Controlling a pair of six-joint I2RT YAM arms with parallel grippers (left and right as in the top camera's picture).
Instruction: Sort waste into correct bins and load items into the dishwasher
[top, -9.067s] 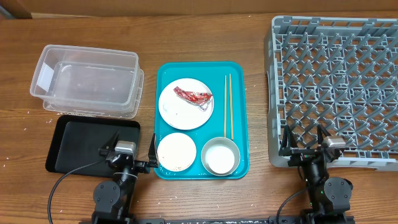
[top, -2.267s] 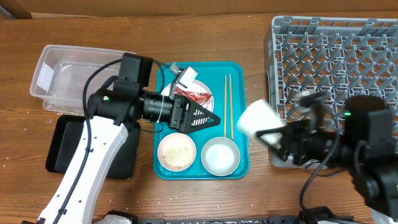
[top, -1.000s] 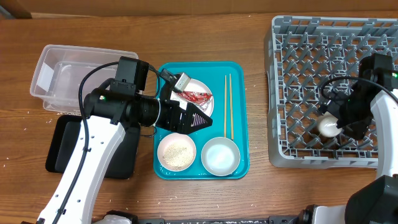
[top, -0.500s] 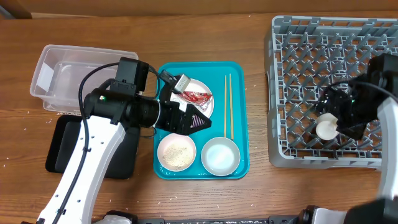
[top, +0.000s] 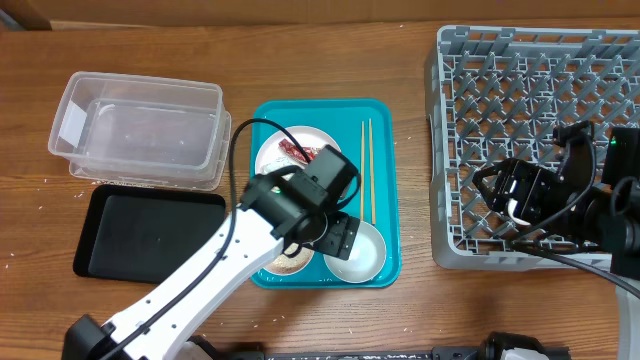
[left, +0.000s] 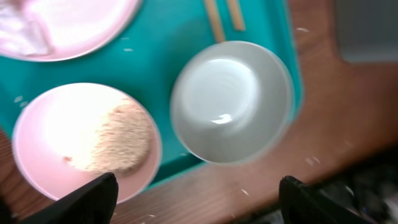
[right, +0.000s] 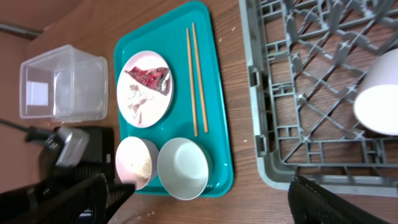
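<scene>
- Our left gripper (left: 198, 199) is spread wide, with nothing between its fingers (left: 87, 198). It hovers over the near edge of the teal tray (left: 168, 59).
- Right under it, two bowls sit side by side on that tray. The pink bowl (left: 56, 124) holds a heap of pale grains (left: 121, 140) on one side. The white bowl (left: 231, 99) is just beside it.
- Beyond the bowls we see the white plate (left: 68, 25) and the near ends of the chopsticks (left: 214, 18), all on the tray.
- Our right gripper (right: 204, 200) is also released and holds nothing. It hangs above the near left part of the grey dish rack (top: 440, 225).
- A white cup (right: 379, 93) rests in the rack's lattice at the right edge of the right wrist view, apart from the fingers.
- From that same view, the plate carries the red wrapper (right: 151, 78) and, next to it, the white tissue (right: 137, 102). The chopsticks lie parallel between the plate and the tray's right rim.
- Left of the teal tray stands the clear tub (top: 140, 130), with the black tray (top: 140, 235) just in front of it, both on the wooden table (top: 300, 60).
</scene>
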